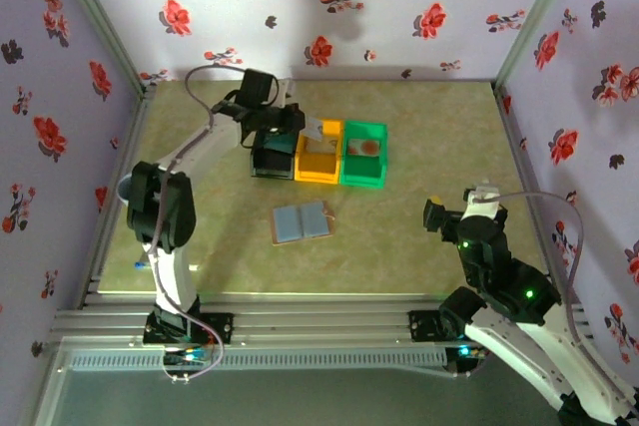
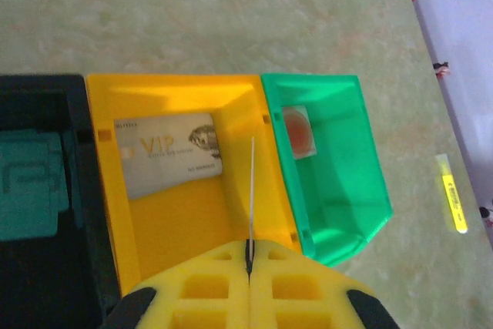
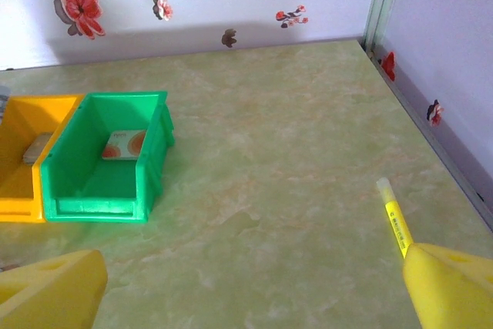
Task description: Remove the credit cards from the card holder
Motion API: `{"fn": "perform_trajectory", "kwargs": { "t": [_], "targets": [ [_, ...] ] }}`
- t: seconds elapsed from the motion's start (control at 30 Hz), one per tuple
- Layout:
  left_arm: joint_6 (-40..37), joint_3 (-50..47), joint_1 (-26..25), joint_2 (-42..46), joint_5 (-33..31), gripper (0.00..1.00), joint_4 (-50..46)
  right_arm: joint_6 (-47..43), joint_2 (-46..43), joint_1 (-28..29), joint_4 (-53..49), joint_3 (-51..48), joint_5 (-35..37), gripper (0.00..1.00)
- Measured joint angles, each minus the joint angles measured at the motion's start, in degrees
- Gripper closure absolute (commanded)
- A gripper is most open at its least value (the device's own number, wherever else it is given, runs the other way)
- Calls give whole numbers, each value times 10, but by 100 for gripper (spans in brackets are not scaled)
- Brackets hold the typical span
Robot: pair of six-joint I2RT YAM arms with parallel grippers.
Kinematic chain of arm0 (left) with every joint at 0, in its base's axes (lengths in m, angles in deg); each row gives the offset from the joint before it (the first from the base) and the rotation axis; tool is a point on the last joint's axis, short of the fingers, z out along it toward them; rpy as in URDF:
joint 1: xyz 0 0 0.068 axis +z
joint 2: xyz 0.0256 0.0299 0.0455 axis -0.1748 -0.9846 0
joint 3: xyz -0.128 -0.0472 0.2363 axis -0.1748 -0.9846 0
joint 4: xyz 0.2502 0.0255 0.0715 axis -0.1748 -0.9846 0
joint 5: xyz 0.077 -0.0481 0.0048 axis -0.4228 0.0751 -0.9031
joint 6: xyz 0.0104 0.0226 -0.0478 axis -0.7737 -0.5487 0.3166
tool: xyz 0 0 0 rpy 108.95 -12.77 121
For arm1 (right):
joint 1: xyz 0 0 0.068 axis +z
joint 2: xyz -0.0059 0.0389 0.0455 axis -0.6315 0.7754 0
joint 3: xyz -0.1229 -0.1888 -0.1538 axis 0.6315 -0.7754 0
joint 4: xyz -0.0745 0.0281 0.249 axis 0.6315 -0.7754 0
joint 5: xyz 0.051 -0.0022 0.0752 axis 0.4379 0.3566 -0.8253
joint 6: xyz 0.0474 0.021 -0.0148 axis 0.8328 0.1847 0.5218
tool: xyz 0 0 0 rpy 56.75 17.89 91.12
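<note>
While left tool (image 2: 248, 254) pinches card (image 2: 252, 190), bin (image 2: 173, 217) beneath

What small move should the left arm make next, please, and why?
Probably open the left gripper to drop the thin card that it pinches edge-on above the orange bin, where a VIP card already lies.

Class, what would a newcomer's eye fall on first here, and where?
A black bin, orange bin and green bin sit side by side mid-table, holding a teal card, VIP card and spotted card. Above the orange bin, the left fingers pinch a thin card edge-on. The card holder lies open in front of the bins.
</note>
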Motion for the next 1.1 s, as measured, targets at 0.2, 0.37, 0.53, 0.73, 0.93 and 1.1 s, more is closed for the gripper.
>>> {"fn": "perform_trajectory", "kwargs": {
  "t": [0.2,0.37,0.53,0.73,0.93,1.1],
  "targets": [
    [0,77,-6,-71,-11,100,-24,-2,0,0,4,-4,0,1],
    [2,115,-13,-118,-20,100,-42,-4,0,0,4,-4,-3,1],
    [5,140,-18,-152,-24,100,-57,-4,0,0,6,-4,-9,1],
    [17,151,-20,-170,-26,100,-59,-5,0,0,8,-4,-14,1],
    [34,151,-23,-181,-26,100,-57,-10,1,0,8,-4,-20,1],
    [48,151,-25,-187,-23,100,-46,-14,2,0,8,-5,-26,1]
  ]
}}
